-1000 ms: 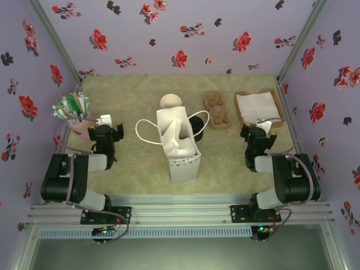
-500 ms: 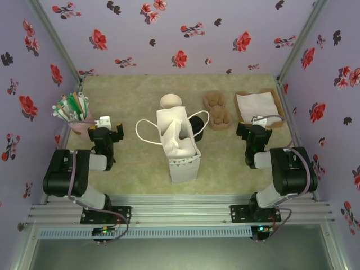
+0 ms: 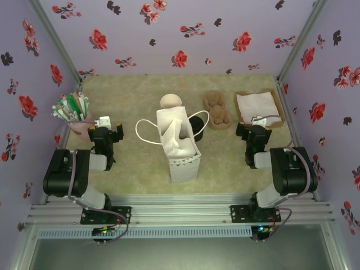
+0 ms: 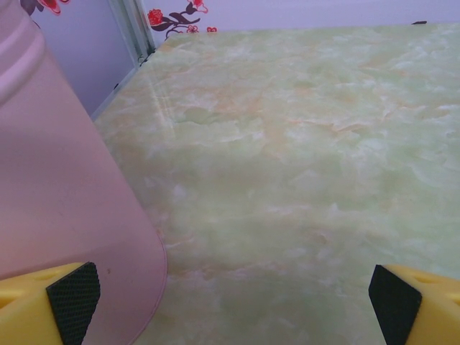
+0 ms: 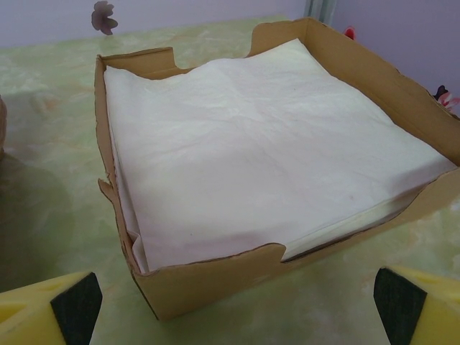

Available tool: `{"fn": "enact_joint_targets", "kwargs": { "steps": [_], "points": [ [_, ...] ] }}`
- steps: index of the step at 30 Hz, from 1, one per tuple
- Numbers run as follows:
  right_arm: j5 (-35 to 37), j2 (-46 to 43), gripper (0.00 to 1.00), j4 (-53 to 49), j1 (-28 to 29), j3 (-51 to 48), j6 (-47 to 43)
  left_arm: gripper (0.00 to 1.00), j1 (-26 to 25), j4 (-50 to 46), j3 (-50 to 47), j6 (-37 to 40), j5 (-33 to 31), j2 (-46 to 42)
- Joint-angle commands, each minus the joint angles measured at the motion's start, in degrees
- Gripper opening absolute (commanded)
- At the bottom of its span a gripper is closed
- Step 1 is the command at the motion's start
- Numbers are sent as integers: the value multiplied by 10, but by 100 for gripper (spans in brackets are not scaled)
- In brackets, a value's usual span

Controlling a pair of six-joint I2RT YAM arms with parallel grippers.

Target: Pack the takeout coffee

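Left gripper: jaws spread wide, nothing between them, low over the pale green marbled table. From its wrist camera I see yellow fingers with black pads at the bottom corners. A pink cup looms just beside the left finger; contact or not, I cannot tell.

Right gripper: also wide and empty. It faces a cardboard tray holding a flat stack of white napkins. The tray's near wall sits just ahead of the fingertips, apart from them.

Between the arms, mid-table, a white paper bag stands upright and open. Its cord handles flop out to the sides. What lies inside is too unclear to name.

Takeout coffee: on the table outside the bag, tight against the bag's far right corner, its black lid partly hidden by the bag's edge. Neither gripper is near it.

Farther back, green and white sachets bristle from the pink cup. A cream-rimmed cup stack stands behind the bag. Two brown moulded pieces lie between that stack and the napkin tray.
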Motion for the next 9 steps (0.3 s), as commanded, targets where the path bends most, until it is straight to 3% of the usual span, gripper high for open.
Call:
{"fn": "enact_joint_targets", "kwargs": {
  "steps": [1,9],
  "points": [
    [-5,1,99,-1,-3,11,1,99,5,9,9,3,4,4],
    [-13,1,99,-6,-6,13,2,99,5,8,10,3,3,4]
  ]
}}
